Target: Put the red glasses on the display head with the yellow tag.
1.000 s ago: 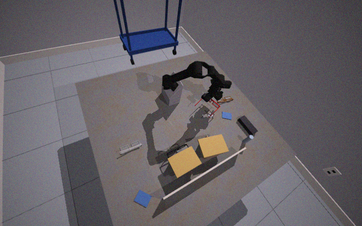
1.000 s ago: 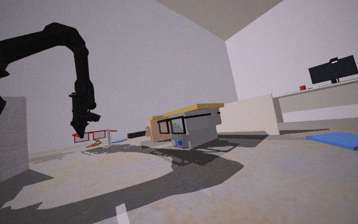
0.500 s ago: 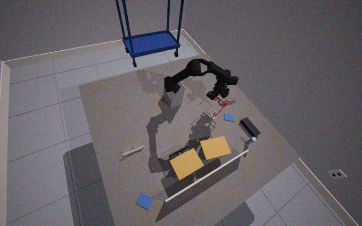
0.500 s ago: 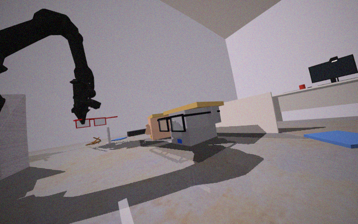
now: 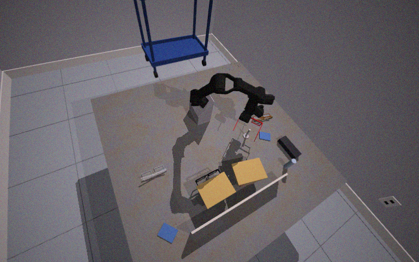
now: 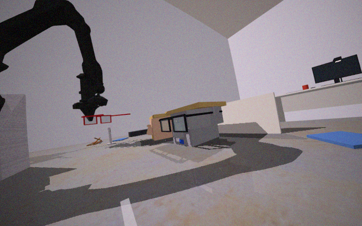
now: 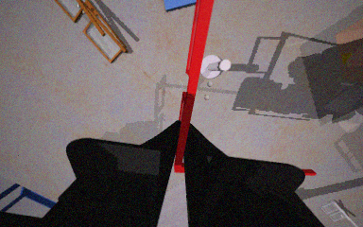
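My gripper (image 6: 90, 119) (image 7: 182, 125) is shut on the red glasses (image 5: 257, 120) (image 6: 119, 114) (image 7: 200, 38) near the bridge and holds them in the air, lenses hanging down, temples spread toward the heads' side. The peach head (image 5: 249, 171) (image 6: 160, 130) stands apart from them, with no glasses visible on it. A small dull yellow patch (image 7: 347, 58) shows on its shaded side in the wrist view; its tag is not clearly seen elsewhere. The other head (image 5: 216, 190) (image 6: 204, 127) is grey, has a blue tag (image 6: 181, 141) and wears black glasses (image 6: 179, 131).
A slim white post (image 5: 246, 135) (image 6: 109, 135) (image 7: 211, 66) stands between the gripper and the heads. Orange glasses (image 5: 262, 117) (image 6: 95, 141) (image 7: 95, 16) lie nearby. A black box (image 5: 289, 147) and pale cylinder (image 5: 289, 164) stand beside the peach head. A cream panel (image 6: 248, 114) stands behind both heads.
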Motion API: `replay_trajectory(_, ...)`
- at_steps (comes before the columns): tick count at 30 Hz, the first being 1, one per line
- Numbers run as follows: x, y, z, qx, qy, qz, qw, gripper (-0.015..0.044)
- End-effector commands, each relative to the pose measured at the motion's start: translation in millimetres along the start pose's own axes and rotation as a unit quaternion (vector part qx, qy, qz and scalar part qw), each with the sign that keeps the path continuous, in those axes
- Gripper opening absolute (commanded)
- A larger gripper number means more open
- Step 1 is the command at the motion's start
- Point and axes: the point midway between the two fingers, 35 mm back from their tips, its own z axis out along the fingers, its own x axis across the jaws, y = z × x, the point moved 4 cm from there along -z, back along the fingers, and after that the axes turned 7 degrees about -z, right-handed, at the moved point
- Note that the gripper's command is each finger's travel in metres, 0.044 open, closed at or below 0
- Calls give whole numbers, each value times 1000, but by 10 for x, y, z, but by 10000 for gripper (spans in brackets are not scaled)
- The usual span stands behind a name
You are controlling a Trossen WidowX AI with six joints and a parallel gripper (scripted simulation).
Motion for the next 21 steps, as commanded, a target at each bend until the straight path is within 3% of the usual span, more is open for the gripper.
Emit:
replay_trajectory(1,-224,-50,-20,1,-2,-55,999,0)
replay_trajectory(21,-1196,-412,-24,10,-5,-288,958,0)
